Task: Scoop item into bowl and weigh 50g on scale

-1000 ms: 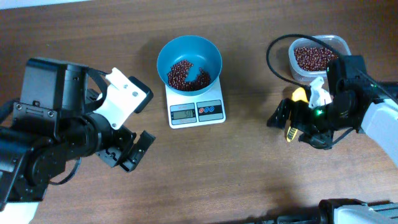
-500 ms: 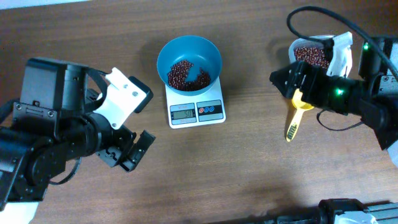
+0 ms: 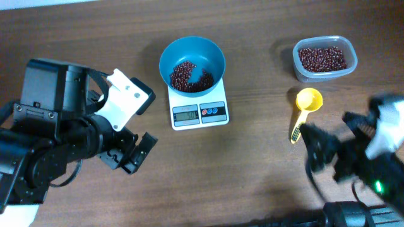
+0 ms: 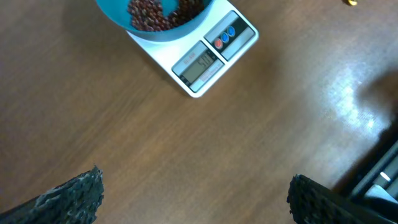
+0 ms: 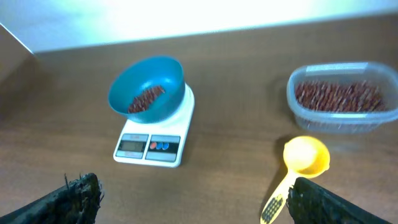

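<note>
The teal-blue bowl (image 3: 192,64) stands on the white scale (image 3: 199,112) and holds red-brown beans (image 3: 189,75). Bowl (image 5: 148,90) and scale (image 5: 152,146) also show in the right wrist view, and the scale (image 4: 208,59) in the left wrist view. A yellow scoop (image 3: 305,108) lies empty on the table, right of the scale. My left gripper (image 3: 136,154) is open and empty, left of and nearer than the scale. My right gripper (image 3: 325,154) is open and empty, blurred, just near of the scoop (image 5: 298,165).
A clear plastic tub (image 3: 324,58) with more beans stands at the far right, behind the scoop. It also shows in the right wrist view (image 5: 342,99). Bare wooden table lies between the two arms.
My right arm has let go of the yellow scoop and pulled back from the tub toward the near right edge. The scoop now lies on the table. The left arm has not moved.
</note>
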Robot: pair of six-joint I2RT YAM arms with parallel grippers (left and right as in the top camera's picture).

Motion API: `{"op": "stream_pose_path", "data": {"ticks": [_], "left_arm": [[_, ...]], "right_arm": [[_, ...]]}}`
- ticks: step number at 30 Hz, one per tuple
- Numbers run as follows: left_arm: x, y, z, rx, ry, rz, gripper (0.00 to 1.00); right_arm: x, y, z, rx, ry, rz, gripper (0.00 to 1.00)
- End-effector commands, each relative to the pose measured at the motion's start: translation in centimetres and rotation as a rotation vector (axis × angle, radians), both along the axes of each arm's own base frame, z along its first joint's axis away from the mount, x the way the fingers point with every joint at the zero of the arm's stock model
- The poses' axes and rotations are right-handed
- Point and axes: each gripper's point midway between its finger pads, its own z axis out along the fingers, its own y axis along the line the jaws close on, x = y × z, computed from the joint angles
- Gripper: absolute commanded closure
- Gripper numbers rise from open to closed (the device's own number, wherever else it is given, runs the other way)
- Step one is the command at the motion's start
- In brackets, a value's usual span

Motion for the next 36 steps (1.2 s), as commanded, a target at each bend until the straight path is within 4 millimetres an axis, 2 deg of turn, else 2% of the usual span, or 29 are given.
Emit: {"op": "stream_pose_path", "data": {"ticks": [1,3,6,7,10,14,19,24,27,28,30,36], "left_arm": [[0.0,-0.2,0.4,-0.009,-0.011,-0.013,0.01],[0.0,-0.2,0.4,-0.009,-0.012,-0.013,0.01],[0.0,-0.2,0.4,-0.009,-0.012,-0.012,0.01],[0.0,-0.2,0.4,-0.009,-0.012,-0.013,0.01],[0.0,-0.2,0.4,-0.009,-0.011,-0.013,0.01],[0.0,-0.2,0.4,-0.009,-0.012,-0.013,0.01],[0.0,-0.2,0.4,-0.009,-0.011,-0.013,0.01],[0.0,-0.2,0.4,-0.009,-0.012,-0.013,0.01],[0.0,-0.2,0.4,-0.009,-0.011,-0.013,0.02],[0.0,-0.2,0.4,-0.009,-0.012,-0.013,0.02],[0.0,-0.2,0.4,-0.009,-0.011,-0.013,0.01],[0.0,-0.2,0.4,-0.009,-0.012,-0.013,0.01]], "right_arm": [[-2.1,0.1,0.3,-0.028,-0.136,-0.001,0.01],[-1.8,0.2,-0.6,-0.030,-0.165,0.008,0.01],[2.2,0.8,-2.6,-0.044,-0.257,0.047,0.01],[3.2,0.8,-2.7,-0.049,-0.297,0.038,0.01],[4.6,1.0,-3.3,-0.046,-0.363,0.041,0.01],[4.7,0.9,-3.0,-0.193,-0.426,0.068,0.01],[5.3,1.0,-3.1,-0.191,-0.467,0.060,0.01],[6.7,1.1,-4.8,-0.187,-0.564,0.046,0.01],[7.0,1.1,-6.1,-0.187,-0.550,0.048,0.01],[7.2,0.6,-6.3,-0.195,-0.540,0.016,0.01],[7.3,0.4,-10.1,-0.209,-0.383,0.019,0.01],[7.5,-0.4,-10.2,-0.225,-0.372,-0.034,0.01]]}}
